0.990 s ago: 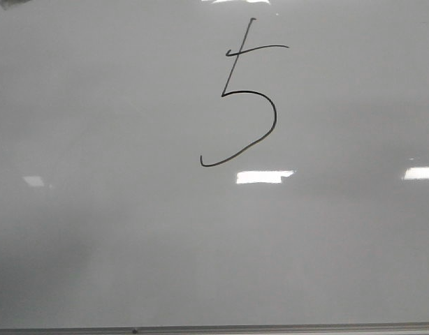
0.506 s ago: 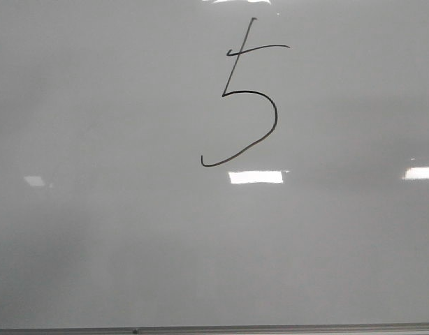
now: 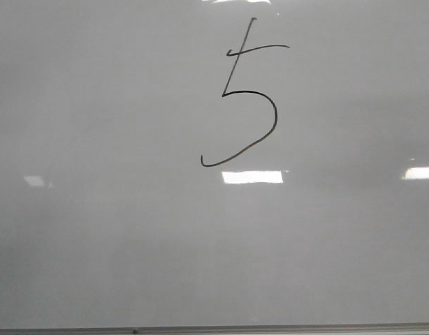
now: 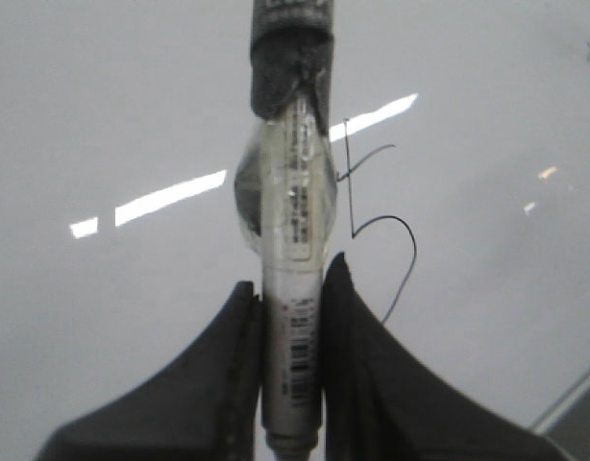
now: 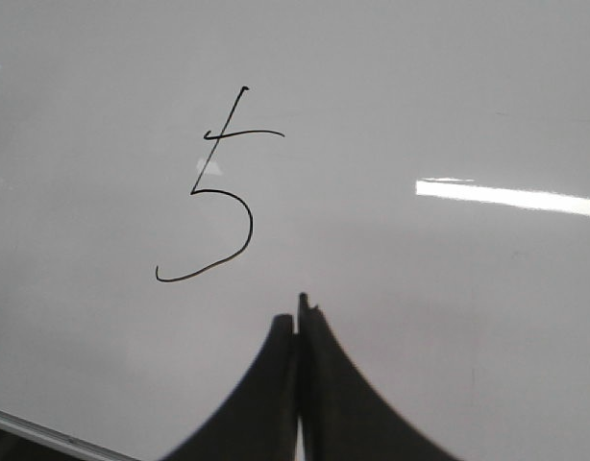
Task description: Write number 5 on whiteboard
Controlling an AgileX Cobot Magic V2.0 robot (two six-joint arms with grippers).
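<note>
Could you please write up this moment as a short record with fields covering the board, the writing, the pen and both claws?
board: whiteboard, glossy, with bright glare patches
writing: number 5, thin black line, stem crossing the top bar, wide open curve
pen: marker, upright between the fingers, capped end away from the claw
left claw: shut on the marker, off the board
right claw: shut, nothing held, in front of the board
task state: digit looks complete

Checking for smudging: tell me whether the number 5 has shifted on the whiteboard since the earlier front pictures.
No. The number 5 sits at the same spot above the whiteboard's bottom edge strip; only glare patches drifted.
</note>
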